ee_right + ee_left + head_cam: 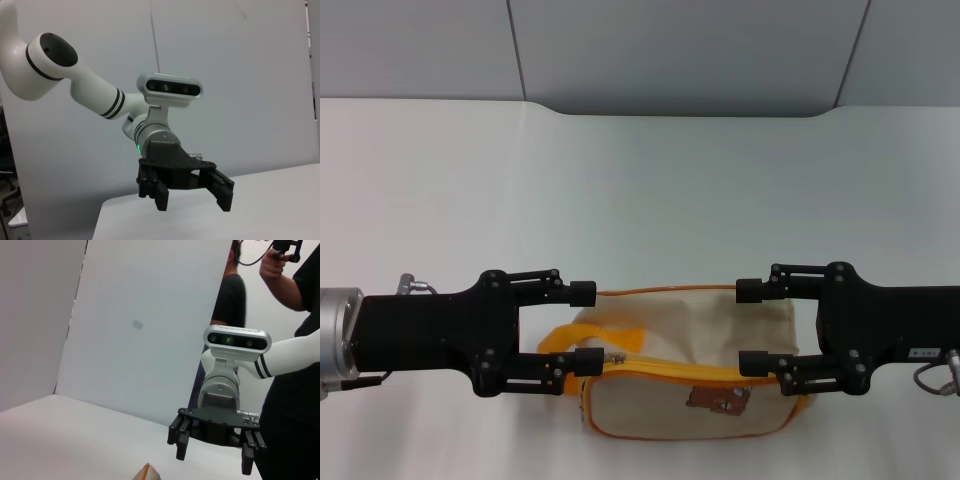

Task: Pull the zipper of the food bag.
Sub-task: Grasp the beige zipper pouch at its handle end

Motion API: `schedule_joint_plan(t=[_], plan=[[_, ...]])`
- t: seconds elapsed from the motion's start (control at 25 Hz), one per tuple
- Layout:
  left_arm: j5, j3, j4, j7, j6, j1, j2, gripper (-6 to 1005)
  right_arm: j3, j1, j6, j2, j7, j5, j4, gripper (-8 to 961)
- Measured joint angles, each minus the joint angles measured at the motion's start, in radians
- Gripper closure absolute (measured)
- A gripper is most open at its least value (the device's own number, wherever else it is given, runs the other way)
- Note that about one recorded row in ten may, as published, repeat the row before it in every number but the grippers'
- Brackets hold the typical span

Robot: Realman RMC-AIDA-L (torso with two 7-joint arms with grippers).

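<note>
The food bag [670, 315] is beige with orange-yellow piping and lies near the table's front edge in the head view. A brown bear print [720, 400] is on its front face. The zipper [680, 372] runs along the top edge, and its small silver pull tab [613, 358] is at the left end, beside the loop handle [582, 337]. My left gripper [585, 327] is open, with its fingers either side of the bag's left end. My right gripper [751, 327] is open, with its fingers either side of the right end. A bag corner [146, 472] shows in the left wrist view.
The white table [640, 200] stretches back to a grey wall. The left wrist view shows my right gripper [214, 460] and a person in black [295, 390] behind it. The right wrist view shows my left gripper [192, 202].
</note>
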Motion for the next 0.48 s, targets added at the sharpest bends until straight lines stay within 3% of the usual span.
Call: schedule_joint_plan(t=[0.48], plan=[[0.0, 0.0, 0.002, 0.006, -0.001, 0.01, 0.0, 260, -0.001, 0.004, -0.001, 0.0, -0.001, -0.001, 0.0, 223]])
